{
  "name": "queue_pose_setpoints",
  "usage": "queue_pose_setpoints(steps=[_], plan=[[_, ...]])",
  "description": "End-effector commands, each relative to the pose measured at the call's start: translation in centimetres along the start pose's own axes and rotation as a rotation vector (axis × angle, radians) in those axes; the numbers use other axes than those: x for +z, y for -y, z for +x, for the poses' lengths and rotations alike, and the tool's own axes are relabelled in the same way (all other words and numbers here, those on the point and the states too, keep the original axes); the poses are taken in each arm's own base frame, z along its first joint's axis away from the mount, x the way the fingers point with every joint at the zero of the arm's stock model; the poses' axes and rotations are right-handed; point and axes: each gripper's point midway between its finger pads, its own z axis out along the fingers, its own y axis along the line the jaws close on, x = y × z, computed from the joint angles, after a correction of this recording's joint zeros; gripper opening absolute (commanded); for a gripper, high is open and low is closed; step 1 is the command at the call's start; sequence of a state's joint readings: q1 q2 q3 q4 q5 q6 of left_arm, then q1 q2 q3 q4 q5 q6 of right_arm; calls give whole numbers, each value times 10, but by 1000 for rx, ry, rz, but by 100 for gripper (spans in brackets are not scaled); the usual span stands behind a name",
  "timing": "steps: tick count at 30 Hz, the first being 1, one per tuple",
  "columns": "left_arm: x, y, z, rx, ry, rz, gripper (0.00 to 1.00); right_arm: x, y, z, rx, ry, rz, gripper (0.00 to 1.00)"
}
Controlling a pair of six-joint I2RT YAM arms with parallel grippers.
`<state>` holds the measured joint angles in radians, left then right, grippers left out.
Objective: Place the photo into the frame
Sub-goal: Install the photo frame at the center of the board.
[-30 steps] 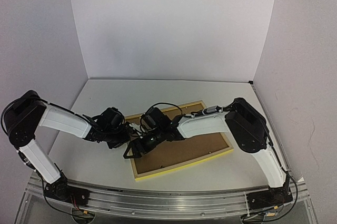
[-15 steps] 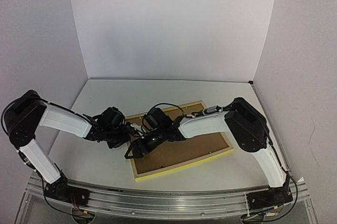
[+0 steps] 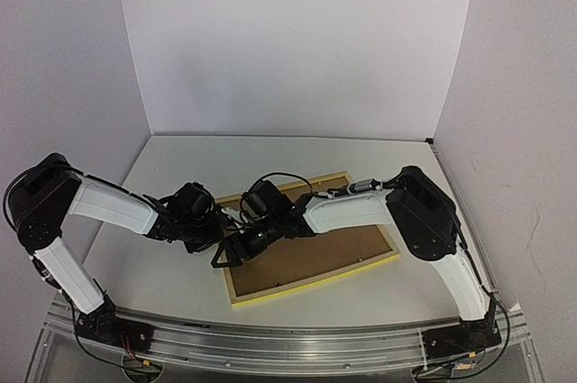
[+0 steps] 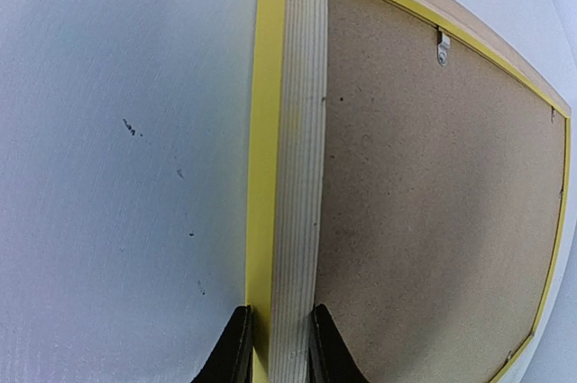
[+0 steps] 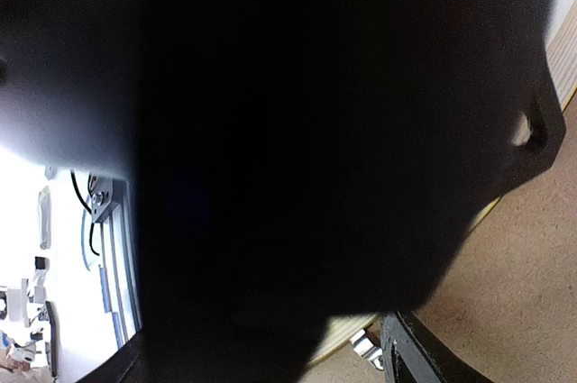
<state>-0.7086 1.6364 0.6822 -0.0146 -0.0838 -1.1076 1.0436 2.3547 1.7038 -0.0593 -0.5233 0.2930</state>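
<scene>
Top external view: the frame [image 3: 315,280] lies flat and face down on the white bench [image 3: 180,167], turned at a slant to the bench's near edge; its brown backing board [image 3: 334,243] faces up inside the thin yellow edges. My left hand [image 3: 200,232] reaches in from the left and meets the frame's left rail; my right hand [image 3: 230,252] comes across from the right, its arm passing over the backing board, and hangs above the near-left part of the frame, just beside my left hand. The right hand's jaws look spread apart, and I see nothing between them.

Left wrist view: my left hand [image 4: 279,351] is clenched on the frame; its two dark fingers [image 4: 236,351] sit either side of the pale ribbed rail [image 4: 297,176], one on the yellow outer face, the other on the inner side against the backing board [image 4: 433,203]. The rail runs straight away from the hand; a small metal clip [image 4: 443,47] sits at the far edge of the board; the bare bench [image 4: 117,176] lies to the left of the rail.

Right wrist view: a dark, blurred mass fills most of the picture, and I cannot tell what it is; brown backing board [image 5: 514,311] shows at lower right, with a small metal clip [image 5: 365,344] near the bottom.
</scene>
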Motion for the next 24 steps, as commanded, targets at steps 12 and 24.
queue_pose_setpoints(steps=[12,24], plan=[[25,-57,26,108,-138,-228,0,-289,85,-54,204,602,829,98],[51,-37,-13,362,-136,-191,0,-309,56,78,29,314,727,92]])
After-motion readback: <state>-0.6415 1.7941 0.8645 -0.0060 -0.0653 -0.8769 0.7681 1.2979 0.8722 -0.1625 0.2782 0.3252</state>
